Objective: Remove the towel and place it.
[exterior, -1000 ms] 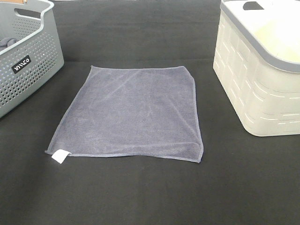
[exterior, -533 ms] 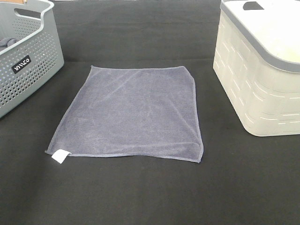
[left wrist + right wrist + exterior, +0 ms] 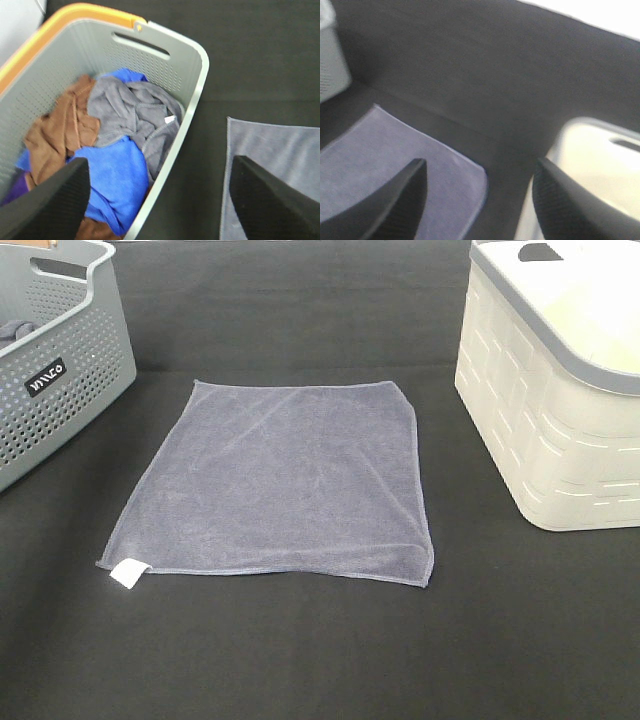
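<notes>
The towel (image 3: 280,480) lies spread flat on the black table, a greyish-lavender square with a small white tag (image 3: 128,573) at its near left corner. Neither gripper shows in the exterior high view. In the left wrist view my left gripper (image 3: 159,162) hangs open above the rim of the grey basket (image 3: 195,100), and an edge of the towel (image 3: 280,160) lies beside it. My right gripper (image 3: 480,162) is open too, with nothing between its fingers. It hovers over the table between a corner of the towel (image 3: 380,165) and the white basket (image 3: 590,150).
A grey perforated basket (image 3: 60,370) stands at the far left and holds several crumpled cloths: blue (image 3: 115,185), brown (image 3: 65,125) and grey (image 3: 135,115). At the far right stands a white basket (image 3: 540,420) with a grey rim. Black cloth covers the table.
</notes>
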`<action>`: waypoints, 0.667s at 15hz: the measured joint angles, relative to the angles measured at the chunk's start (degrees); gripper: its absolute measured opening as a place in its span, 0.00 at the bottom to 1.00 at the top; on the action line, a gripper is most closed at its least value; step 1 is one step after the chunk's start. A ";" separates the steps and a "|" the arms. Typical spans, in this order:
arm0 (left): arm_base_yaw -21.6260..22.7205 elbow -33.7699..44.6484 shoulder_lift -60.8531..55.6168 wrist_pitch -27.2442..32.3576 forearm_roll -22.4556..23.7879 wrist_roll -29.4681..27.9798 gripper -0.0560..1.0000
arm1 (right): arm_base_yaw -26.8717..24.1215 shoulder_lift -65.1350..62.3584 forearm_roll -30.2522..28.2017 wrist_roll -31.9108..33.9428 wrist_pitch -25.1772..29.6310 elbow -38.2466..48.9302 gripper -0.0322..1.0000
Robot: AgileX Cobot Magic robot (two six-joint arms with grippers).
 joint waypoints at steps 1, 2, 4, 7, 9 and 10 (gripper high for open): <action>2.29 -0.17 0.23 1.38 -2.46 1.03 0.74 | -0.06 1.83 -1.83 1.95 6.93 -4.76 0.63; 3.67 -0.17 0.29 2.23 -3.09 1.38 0.74 | -0.06 2.81 -2.06 2.29 10.26 -7.05 0.63; 6.53 -0.17 0.23 5.44 -3.55 2.69 0.74 | -0.23 6.19 -2.81 2.46 19.14 -12.89 0.64; 7.28 -0.17 0.23 9.91 -3.38 3.55 0.74 | -4.53 8.19 -1.78 4.87 21.54 -13.98 0.69; 7.28 -0.17 0.23 11.12 -2.41 3.90 0.74 | -9.22 8.14 0.69 6.19 21.83 -14.04 0.69; 7.28 -0.17 0.17 11.17 -1.83 3.90 0.74 | -10.54 7.91 0.92 6.36 21.83 -14.04 0.70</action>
